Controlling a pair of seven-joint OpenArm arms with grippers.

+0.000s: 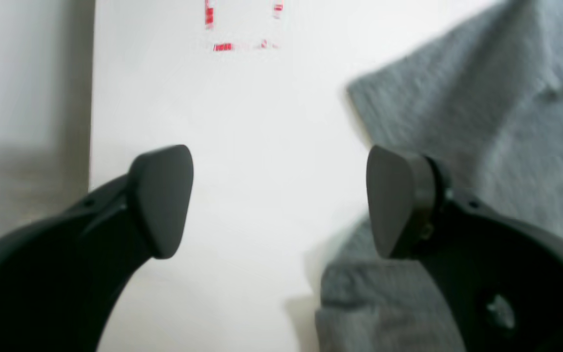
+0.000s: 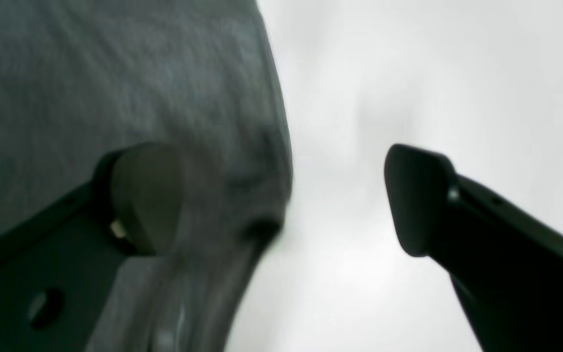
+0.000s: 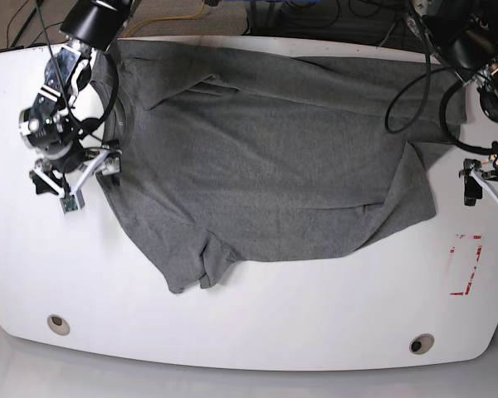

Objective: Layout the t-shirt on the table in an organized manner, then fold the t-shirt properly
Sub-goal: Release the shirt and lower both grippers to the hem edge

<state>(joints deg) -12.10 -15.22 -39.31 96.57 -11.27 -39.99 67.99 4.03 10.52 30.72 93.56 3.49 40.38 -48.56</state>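
- Two arms are working the laying-out step: the t-shirt (image 3: 266,157) is lying across the table (image 3: 257,332), rumpled, with its lower edge folded over.
- Next, I judge, each arm needs to pinch an edge and pull the cloth flat.
- Left gripper (image 1: 279,201) is hovering with fingers spread wide, grasping nothing, cloth just beside one pad.
- Right gripper (image 2: 281,198) is gaping too, straddling the shirt's edge, not pinching it.

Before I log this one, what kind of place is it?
Probably a robotics lab bench: a white table with grommet holes and red tape marks, loose cables behind it, and a t-shirt between two arms.
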